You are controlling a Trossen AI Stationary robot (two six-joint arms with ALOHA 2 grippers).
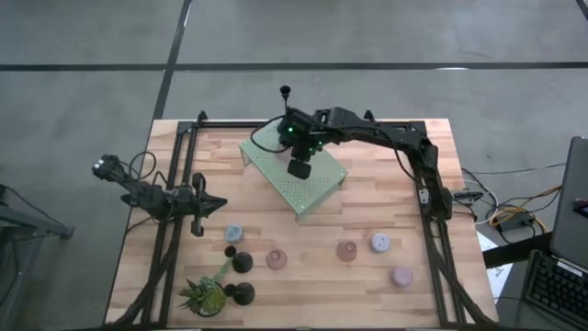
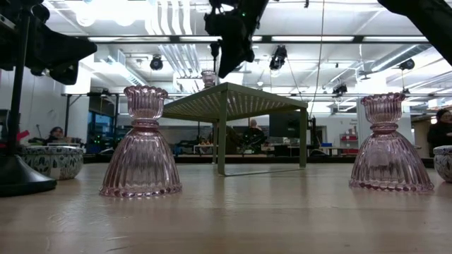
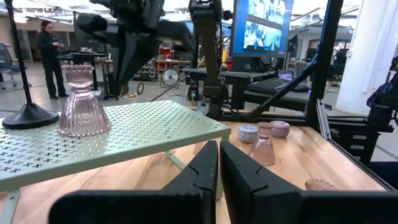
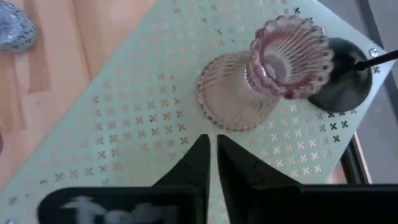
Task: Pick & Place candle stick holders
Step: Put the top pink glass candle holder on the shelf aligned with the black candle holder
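My right gripper (image 4: 211, 146), jaws pressed together and empty, hangs above the stand (image 4: 124, 124); the upright pink holder (image 4: 267, 81) sits just beyond its tips.

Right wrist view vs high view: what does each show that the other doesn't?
Only the right wrist view: the ribbed pink glass holder standing upright on the green perforated stand, with the right pincer shut and apart from it; in the high view the right arm covers that holder.

Only the high view: the left pincer waiting at the table's left, the potted plant, and the pink holders and most of the patterned cups on the wood near the front.

Both: the stand and the black holder at its far corner.
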